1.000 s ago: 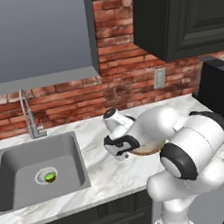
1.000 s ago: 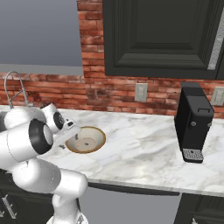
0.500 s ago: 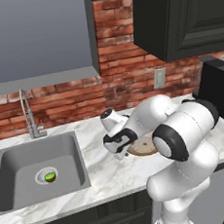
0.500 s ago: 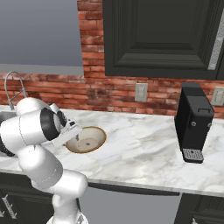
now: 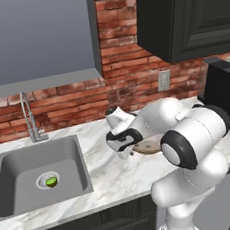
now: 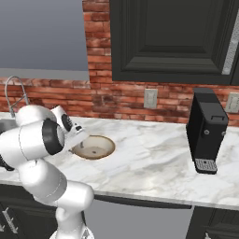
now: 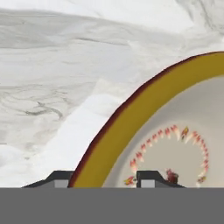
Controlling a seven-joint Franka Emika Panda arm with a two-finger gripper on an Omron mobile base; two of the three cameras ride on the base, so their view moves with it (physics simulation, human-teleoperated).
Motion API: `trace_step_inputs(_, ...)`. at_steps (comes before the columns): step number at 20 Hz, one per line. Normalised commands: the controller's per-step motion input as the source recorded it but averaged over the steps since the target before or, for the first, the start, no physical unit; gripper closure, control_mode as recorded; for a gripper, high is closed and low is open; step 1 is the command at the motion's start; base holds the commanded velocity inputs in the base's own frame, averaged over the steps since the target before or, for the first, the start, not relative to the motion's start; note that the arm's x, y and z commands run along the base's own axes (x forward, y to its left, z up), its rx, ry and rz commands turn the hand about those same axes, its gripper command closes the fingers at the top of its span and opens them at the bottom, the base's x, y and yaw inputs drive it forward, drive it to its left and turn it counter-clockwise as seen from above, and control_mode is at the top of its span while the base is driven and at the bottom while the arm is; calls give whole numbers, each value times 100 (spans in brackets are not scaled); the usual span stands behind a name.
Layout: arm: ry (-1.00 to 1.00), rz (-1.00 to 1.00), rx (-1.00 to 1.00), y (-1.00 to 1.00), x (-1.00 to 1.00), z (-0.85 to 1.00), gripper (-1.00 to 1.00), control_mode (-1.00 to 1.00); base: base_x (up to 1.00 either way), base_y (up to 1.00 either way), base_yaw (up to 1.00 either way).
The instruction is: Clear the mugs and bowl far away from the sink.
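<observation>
The tan bowl (image 5: 149, 145) with a darker rim sits on the marble counter right of the sink (image 5: 22, 167); its pale speckled inside faces up (image 6: 94, 146). My gripper (image 5: 126, 150) (image 6: 77, 140) is down at the bowl's left edge. In the hand view the gripper (image 7: 106, 178) stands open astride the bowl's rim (image 7: 131, 116), one fingertip (image 7: 61, 176) outside on the counter side and the other over the inside of the bowl. The mugs are out of view.
A thin chrome faucet (image 5: 29, 118) stands behind the basin, and a small green object (image 5: 51, 181) lies at the drain. A black coffee machine (image 6: 207, 130) stands on the counter (image 6: 154, 158) at the right, before the brick wall.
The arm has barely changed its pose and the hand is still at the bowl's left rim. The bowl has shifted a little to the right.
</observation>
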Motion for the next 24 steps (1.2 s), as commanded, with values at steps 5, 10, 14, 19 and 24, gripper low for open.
trace_step_inputs(5,-4,0,2,10,-39,77,100,-100,0,0,0)
trace_step_inputs(10,-13,0,0,20,-59,99,100,-100,0,0,0)
trace_step_inputs(14,-25,0,0,9,-72,100,100,-100,0,0,0)
trace_step_inputs(19,-29,0,0,5,-76,93,100,-100,0,0,0)
trace_step_inputs(24,-22,2,0,0,-77,70,100,-100,0,0,0)
